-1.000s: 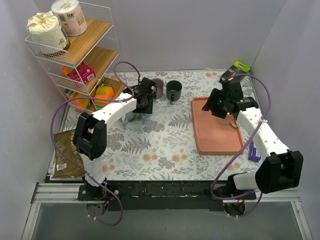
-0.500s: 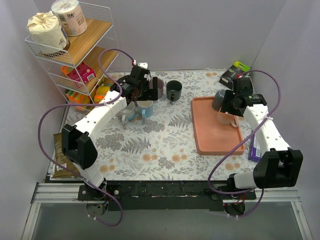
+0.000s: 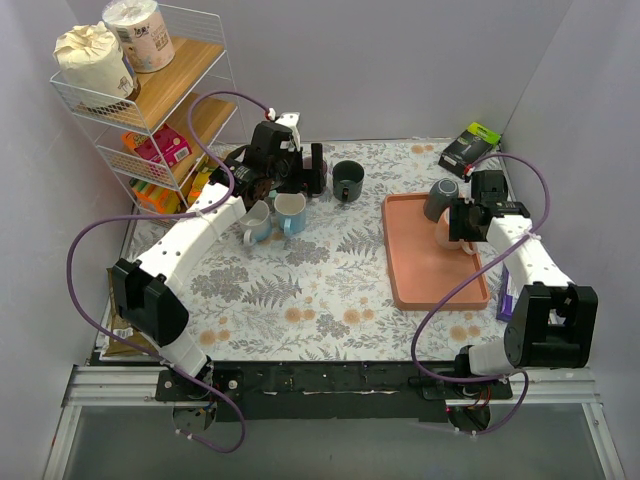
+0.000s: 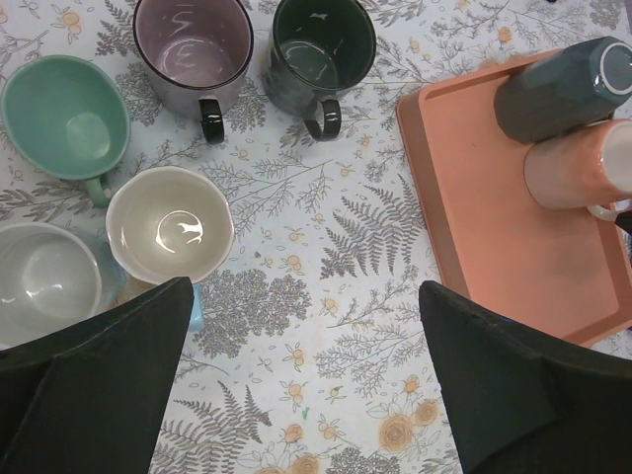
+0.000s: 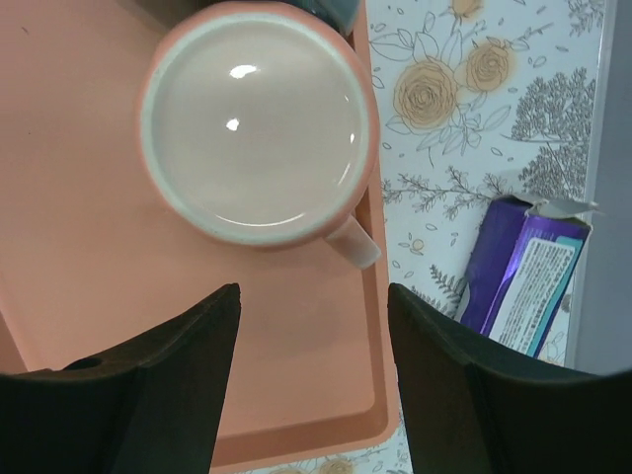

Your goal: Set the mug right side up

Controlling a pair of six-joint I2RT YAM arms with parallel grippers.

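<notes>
The left tool [image 4: 304, 294] had risen clear of the upright cups [image 4: 168, 227], jaws wide and empty. The right tool [image 5: 314, 296], parted and empty, hung over the pink mug [image 5: 259, 123] on the tray [image 5: 89, 276]. The mug looked bottom-up, so the next move was likely to grasp and flip it.

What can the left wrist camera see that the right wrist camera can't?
Only the left wrist view shows five mugs standing upright: a teal mug, a purple mug, a dark green mug, a cream mug and a pale mug. Only the right wrist view shows the purple box. Both show the pink mug on the orange tray.
</notes>
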